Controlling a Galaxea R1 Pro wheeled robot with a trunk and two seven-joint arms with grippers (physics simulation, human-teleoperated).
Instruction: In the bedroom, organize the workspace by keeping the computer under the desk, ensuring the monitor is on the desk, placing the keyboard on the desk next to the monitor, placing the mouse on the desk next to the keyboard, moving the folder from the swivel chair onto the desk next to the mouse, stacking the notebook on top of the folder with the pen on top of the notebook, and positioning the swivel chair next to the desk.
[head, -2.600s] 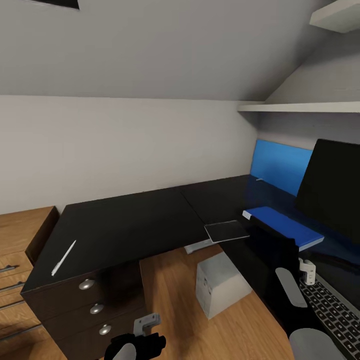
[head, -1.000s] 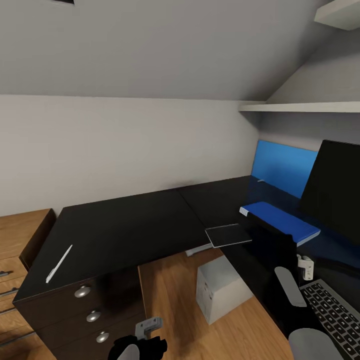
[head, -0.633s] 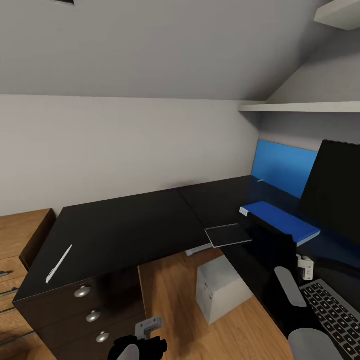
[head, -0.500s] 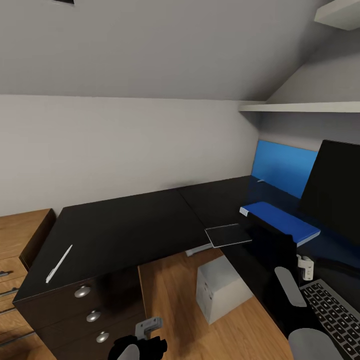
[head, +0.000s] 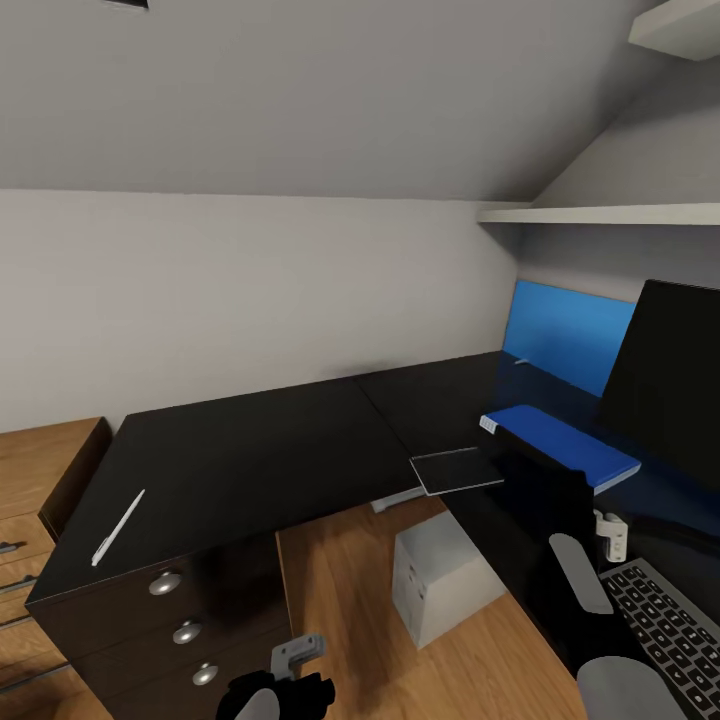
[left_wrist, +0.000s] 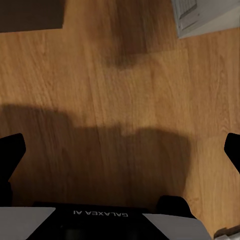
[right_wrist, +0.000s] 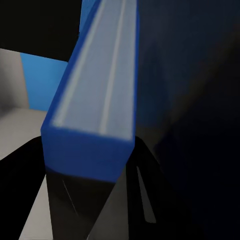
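Down at the bottom edge of the head view, the left gripper (head: 285, 672) hangs low over the wood floor (head: 330, 600). From its own wrist camera the two dark fingertips (left_wrist: 11, 152) sit at opposite edges of the picture — spread wide apart, nothing between them but bare floorboards (left_wrist: 115, 100).

Over on the right, the right arm (head: 580, 570) reaches across the black desk (head: 260, 450) just beside the keyboard (head: 665, 625), whose keys run off the lower right corner. The right gripper (right_wrist: 90, 200) is close up on a blue notebook (right_wrist: 95, 90): its white page edges and blue cover loom directly ahead, the dark fingers framing its near end. Whether they are clamped on it or merely alongside, I cannot tell.

Under the desk stands the pale grey computer (head: 440, 575), resting on the floor. To the left, three round silver knobs mark the desk's drawers (head: 185, 632), and a white pen (head: 118, 527) lies on the desktop near that left end.

Farther in, a grey folder (head: 455, 470) overhangs the desk's inner edge, and the blue notebook (head: 560, 445) lies just beyond it — in front of the black monitor (head: 665, 385). Behind, a blue panel (head: 565, 335) leans on the wall below a white shelf (head: 600, 213).
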